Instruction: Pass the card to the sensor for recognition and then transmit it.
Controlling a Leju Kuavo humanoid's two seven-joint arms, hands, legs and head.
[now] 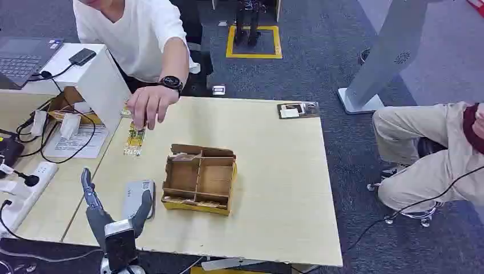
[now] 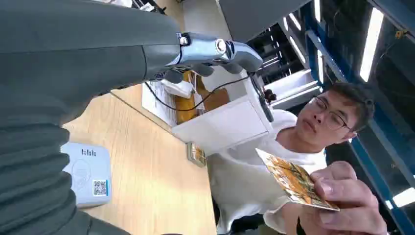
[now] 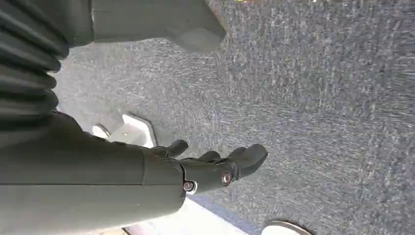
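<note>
The left hand (image 1: pixel 114 214) is raised at the near edge of the table (image 1: pixel 274 171), fingers spread apart and holding nothing, to the near left of the grey sensor (image 1: pixel 138 198), which lies flat just beside the cardboard divider box (image 1: pixel 200 178). The card (image 2: pixel 295 180) is pinched between the fingers of the person's hand (image 1: pixel 149 107), which reaches over the far-left part of the table; in the head view the card hangs below those fingers, and whether it touches the table surface cannot be determined from this angle. The card is well apart from the left hand. The right hand (image 3: pixel 215 166) hangs over the carpeted floor, fingers loosely extended and slightly apart, holding nothing. Assessment: the handover step has not yet been completed, so the sensor pass has not begun. The next move calls for the left hand to receive the card in a secure pinch, then to bring the card face over the sensor.
</note>
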